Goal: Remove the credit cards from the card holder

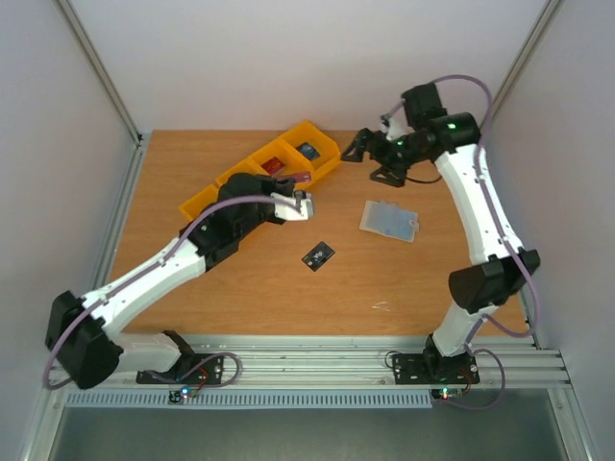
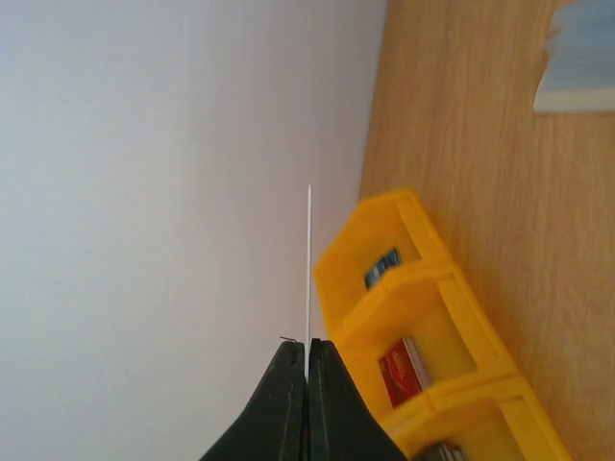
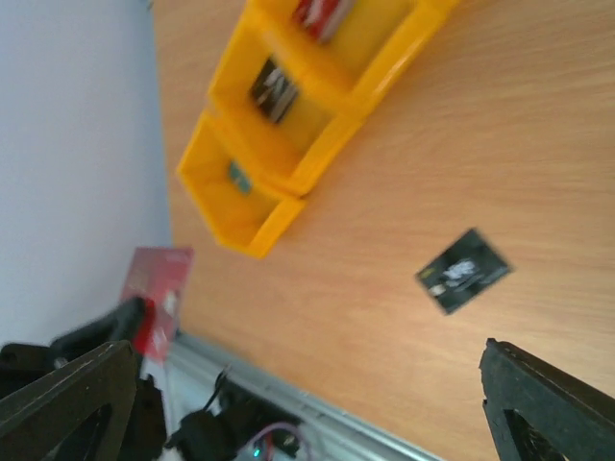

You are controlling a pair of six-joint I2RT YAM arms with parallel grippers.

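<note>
Card holder (image 1: 389, 220) mid-frame | left gripper (image 2: 307, 348) clamps red card (image 3: 156, 288): edge-on left wrist, face right wrist | right gripper (image 3: 309, 348) apart

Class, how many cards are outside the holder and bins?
2: black card on the table; red card in the left pincer. The card holder may hide more.

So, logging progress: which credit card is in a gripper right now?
The red card, pinched in the left gripper; the black card lies flat on the table, nothing gripping it.
</note>
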